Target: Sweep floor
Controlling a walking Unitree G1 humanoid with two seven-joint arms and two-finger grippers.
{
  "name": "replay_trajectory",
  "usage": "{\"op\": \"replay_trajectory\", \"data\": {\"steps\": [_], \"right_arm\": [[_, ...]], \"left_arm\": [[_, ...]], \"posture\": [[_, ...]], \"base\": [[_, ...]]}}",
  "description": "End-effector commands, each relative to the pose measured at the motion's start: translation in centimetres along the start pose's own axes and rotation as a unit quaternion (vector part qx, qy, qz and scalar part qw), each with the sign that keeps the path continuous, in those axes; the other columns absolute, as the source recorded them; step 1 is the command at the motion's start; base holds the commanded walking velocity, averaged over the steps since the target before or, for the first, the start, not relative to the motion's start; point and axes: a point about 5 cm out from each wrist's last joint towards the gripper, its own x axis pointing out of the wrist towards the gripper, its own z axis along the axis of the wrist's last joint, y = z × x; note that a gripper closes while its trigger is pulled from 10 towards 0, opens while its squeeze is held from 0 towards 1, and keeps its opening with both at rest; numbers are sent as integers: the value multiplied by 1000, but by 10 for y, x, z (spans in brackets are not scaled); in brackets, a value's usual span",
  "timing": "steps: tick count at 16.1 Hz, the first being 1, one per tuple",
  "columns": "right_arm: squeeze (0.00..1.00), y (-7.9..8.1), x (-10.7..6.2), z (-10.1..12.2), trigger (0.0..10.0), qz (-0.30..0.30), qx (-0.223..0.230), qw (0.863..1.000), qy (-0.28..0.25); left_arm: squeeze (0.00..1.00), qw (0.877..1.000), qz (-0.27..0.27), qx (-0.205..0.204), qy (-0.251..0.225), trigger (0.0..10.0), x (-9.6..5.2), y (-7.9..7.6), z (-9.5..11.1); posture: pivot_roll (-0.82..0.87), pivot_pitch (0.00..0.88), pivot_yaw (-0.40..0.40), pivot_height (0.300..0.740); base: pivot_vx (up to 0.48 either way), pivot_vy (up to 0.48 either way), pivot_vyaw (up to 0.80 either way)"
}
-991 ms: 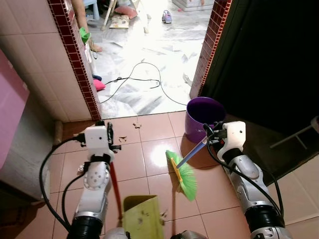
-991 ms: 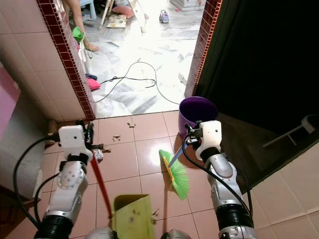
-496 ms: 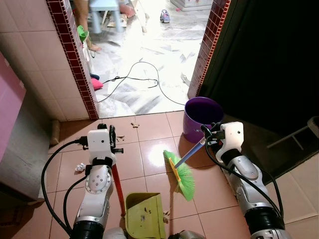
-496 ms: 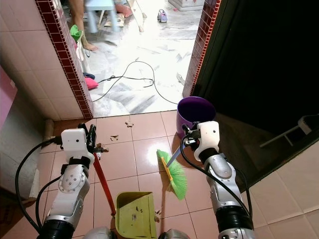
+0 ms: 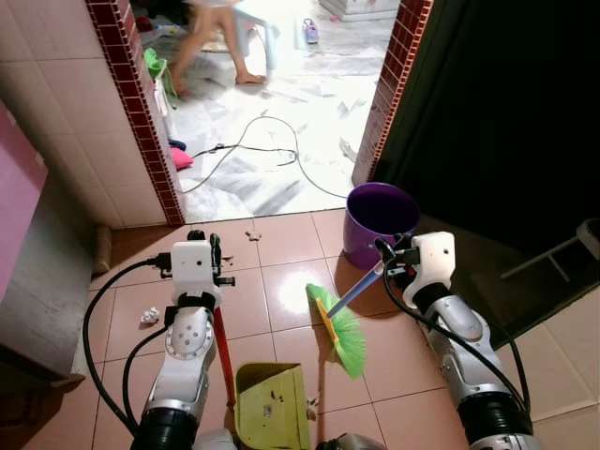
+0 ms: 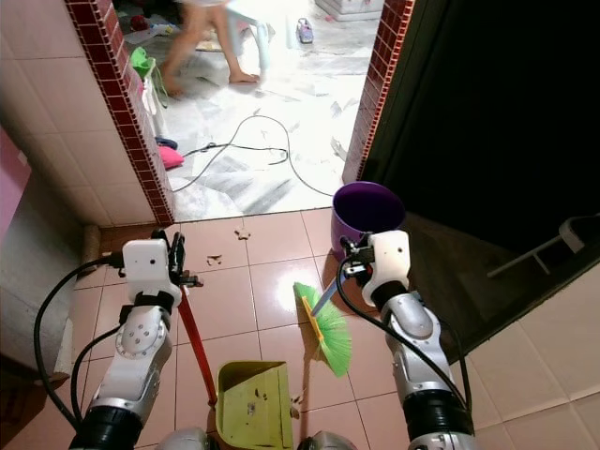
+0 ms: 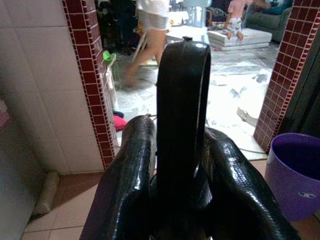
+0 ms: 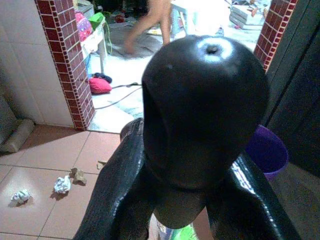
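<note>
Your right gripper (image 5: 392, 265) clamps broom (image 5: 339, 322); left gripper (image 5: 214, 265) clamps dustpan (image 5: 270, 405) handle. Risk: scraps (image 5: 148, 316) far left of pan; careless stroke scatters them.

1 broom (image 5: 342, 323), 1 dustpan (image 5: 271, 406), 1 purple bucket (image 5: 375, 221), 1 black cable (image 5: 262, 155) on floor, approx. 3 paper scraps: one (image 8: 20, 196), another (image 8: 62, 184), third (image 8: 78, 174). 1 person (image 5: 214, 37) walking, 1 pink rag (image 5: 186, 159).
</note>
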Motion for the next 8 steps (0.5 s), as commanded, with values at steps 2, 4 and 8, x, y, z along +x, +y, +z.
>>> {"op": "replay_trajectory", "data": {"steps": [2,4,8], "right_arm": [[0,0,1,-5,10000,-5,9,1000,16],[0,-1,2,-5,10000,-7,10,1000,15],[0,1,3,-6,10000,-7,11,1000,14]], "left_arm": [[0,999,-17,16,21,10000,-2,-5,-8],[0,999,-20,18,19,10000,-1,-5,-7],[0,999,-21,20,17,10000,1,-4,-7]], "posture": [[-71,0,-52,740],[-70,0,-48,740],[-66,0,-44,740]], "base": [[0,0,0],[0,0,0],[0,0,0]]}}
